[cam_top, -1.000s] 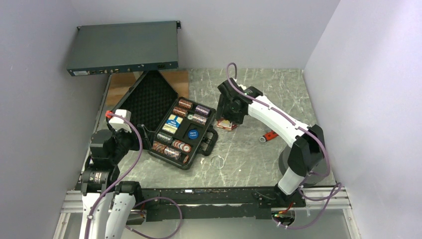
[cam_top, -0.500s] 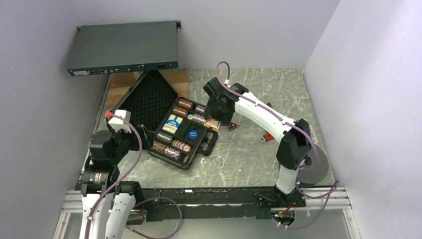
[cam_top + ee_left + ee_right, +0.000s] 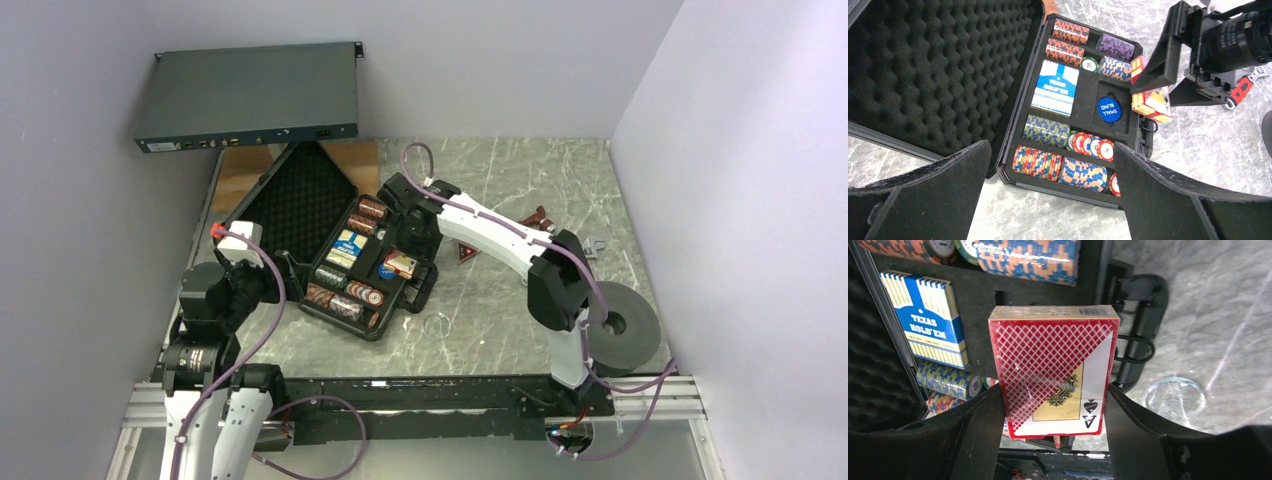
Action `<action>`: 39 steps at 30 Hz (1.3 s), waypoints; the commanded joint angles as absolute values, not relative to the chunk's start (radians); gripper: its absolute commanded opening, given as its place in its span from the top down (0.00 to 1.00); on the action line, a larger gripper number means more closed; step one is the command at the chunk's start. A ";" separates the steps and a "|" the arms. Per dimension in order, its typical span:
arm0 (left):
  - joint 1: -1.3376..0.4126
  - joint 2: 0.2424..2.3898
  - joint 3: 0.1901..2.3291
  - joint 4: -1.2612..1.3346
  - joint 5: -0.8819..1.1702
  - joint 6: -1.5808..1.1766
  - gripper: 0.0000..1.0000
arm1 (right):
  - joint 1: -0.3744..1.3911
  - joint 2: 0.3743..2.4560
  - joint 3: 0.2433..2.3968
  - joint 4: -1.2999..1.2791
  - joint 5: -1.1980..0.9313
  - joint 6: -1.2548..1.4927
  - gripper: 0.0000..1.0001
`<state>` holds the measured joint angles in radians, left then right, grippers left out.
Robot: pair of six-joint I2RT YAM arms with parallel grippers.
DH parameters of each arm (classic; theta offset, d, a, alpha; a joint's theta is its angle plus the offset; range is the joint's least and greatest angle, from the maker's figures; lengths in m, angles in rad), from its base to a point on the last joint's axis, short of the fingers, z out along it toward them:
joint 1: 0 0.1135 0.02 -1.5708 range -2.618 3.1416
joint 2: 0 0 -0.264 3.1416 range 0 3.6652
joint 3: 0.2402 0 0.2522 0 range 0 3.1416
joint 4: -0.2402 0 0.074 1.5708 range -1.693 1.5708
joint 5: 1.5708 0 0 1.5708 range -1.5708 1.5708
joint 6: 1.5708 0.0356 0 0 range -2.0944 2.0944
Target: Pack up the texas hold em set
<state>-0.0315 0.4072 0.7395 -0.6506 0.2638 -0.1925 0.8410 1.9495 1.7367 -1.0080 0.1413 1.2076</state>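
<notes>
The grey marbled desk (image 3: 500, 330) carries the black case (image 3: 300, 200), wide open, with its egg-crate foam lid tilted back and its tray facing up. Rolls of striped chips (image 3: 1045, 131) fill the tray's slots, beside a blue-and-yellow card box (image 3: 1055, 89) lying flat. The right fingers (image 3: 978, 440) are clamped on a red card box (image 3: 1053, 365) with an ace of spades showing, held over the tray's handle side. A blue disc (image 3: 1109, 109) marked "small blind" sits in its recess. The left fingers (image 3: 938, 200) hang spread wide and empty by the case's near-left side.
</notes>
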 commanded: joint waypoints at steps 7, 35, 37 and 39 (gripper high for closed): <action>-0.027 0.397 0.741 -0.624 0.258 -0.186 0.01 | 0.862 2.014 1.853 -0.941 0.143 1.242 1.00; -0.027 0.399 0.741 -0.626 0.250 -0.188 0.01 | 0.873 2.126 1.812 -0.898 0.088 1.307 1.00; -0.026 0.400 0.741 -0.626 0.249 -0.189 0.01 | 0.874 2.128 1.815 -0.904 0.085 1.306 1.00; -0.026 0.401 0.741 -0.626 0.250 -0.189 0.01 | 0.877 2.128 1.819 -0.915 0.088 1.307 1.00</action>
<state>-0.0315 0.4072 0.7395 -0.6506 0.2630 -0.1925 0.8692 2.1132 1.8069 -0.9119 0.0948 1.2869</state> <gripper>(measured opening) 0.990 0.673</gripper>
